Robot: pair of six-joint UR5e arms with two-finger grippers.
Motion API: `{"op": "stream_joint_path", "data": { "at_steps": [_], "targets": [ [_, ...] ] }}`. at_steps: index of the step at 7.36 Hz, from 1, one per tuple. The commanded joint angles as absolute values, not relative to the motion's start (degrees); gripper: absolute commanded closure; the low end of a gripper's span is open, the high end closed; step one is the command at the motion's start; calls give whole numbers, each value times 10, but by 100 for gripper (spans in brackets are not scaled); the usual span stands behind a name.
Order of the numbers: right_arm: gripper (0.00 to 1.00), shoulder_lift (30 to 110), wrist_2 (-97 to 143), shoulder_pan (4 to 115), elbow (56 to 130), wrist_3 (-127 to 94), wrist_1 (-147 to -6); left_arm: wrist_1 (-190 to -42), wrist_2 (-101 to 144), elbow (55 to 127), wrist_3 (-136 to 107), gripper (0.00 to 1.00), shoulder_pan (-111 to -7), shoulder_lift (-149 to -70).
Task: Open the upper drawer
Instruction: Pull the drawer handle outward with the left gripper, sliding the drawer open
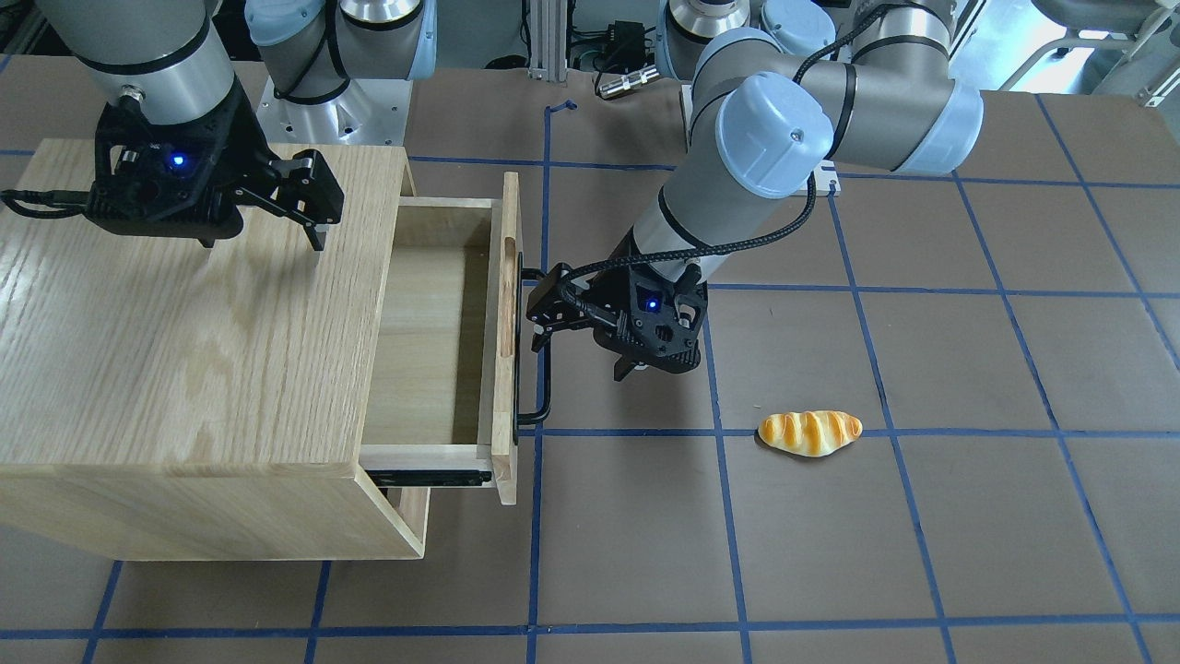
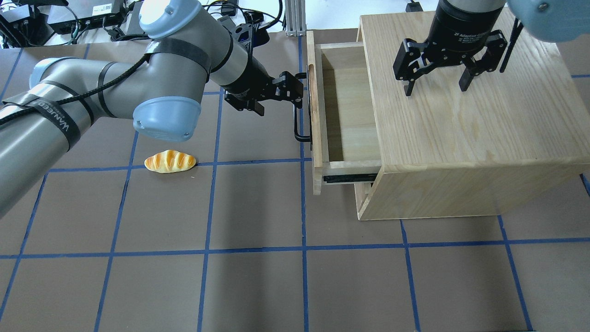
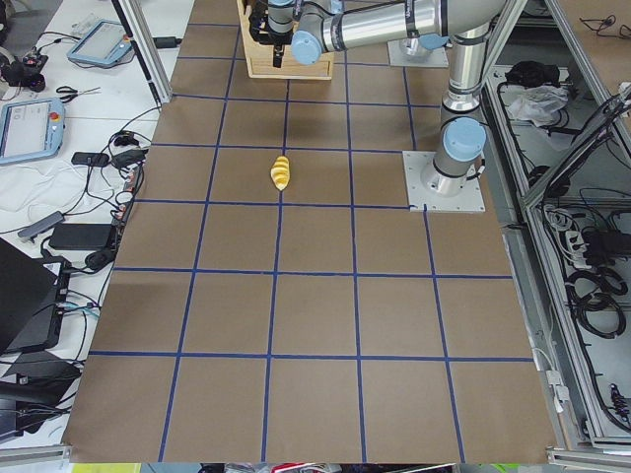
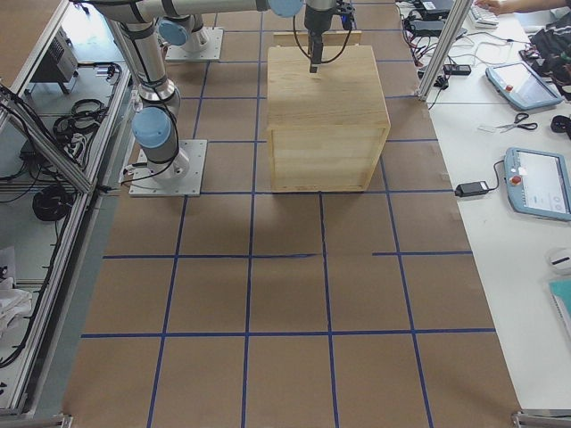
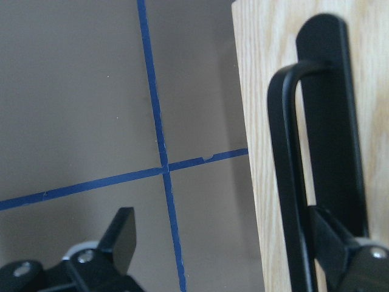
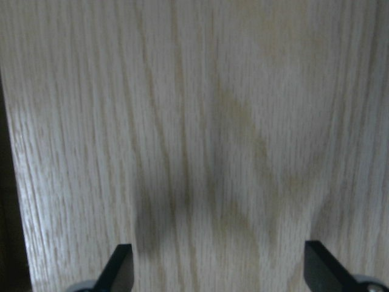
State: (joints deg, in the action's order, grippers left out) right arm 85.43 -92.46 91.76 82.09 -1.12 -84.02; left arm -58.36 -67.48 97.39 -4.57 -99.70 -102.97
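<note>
The upper drawer (image 1: 424,341) stands pulled partway out of the oak cabinet (image 1: 184,350), its pale inside empty. It also shows in the overhead view (image 2: 345,115). Its black bar handle (image 1: 544,387) runs along the front panel (image 5: 258,121). My left gripper (image 1: 539,314) is at the handle's robot-side end, jaws open. In the left wrist view the handle (image 5: 284,182) lies between the fingers, close to the right one (image 5: 340,255). My right gripper (image 2: 435,87) is open and empty, just above the cabinet top (image 6: 206,121).
A bread roll (image 1: 809,432) lies on the brown gridded table, on the far side of my left arm from the drawer; it also shows in the overhead view (image 2: 169,161). A lower drawer front shows under the open one (image 2: 364,191).
</note>
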Motion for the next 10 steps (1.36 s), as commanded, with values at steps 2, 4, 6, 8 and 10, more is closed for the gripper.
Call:
{"op": "stream_joint_path", "data": {
  "at_steps": [2,4,6,8,10],
  "targets": [
    [0,854,-925,918,821,-11,-840,-584,-673,983,-16,0,-981,-1020],
    [0,854,-925,918,821,-11,-840,-587,-676,987,18,0,-978,-1020],
    [0,854,-925,917,821,-11,-840,-584,-675,1007,66,0,-955,-1006],
    [0,854,-925,918,821,-11,-840,-591,-670,1011,80,0,-947,-991],
    [0,854,-925,918,822,-11,-840,-593,-671,1008,77,0,-946,-982]
  ]
}}
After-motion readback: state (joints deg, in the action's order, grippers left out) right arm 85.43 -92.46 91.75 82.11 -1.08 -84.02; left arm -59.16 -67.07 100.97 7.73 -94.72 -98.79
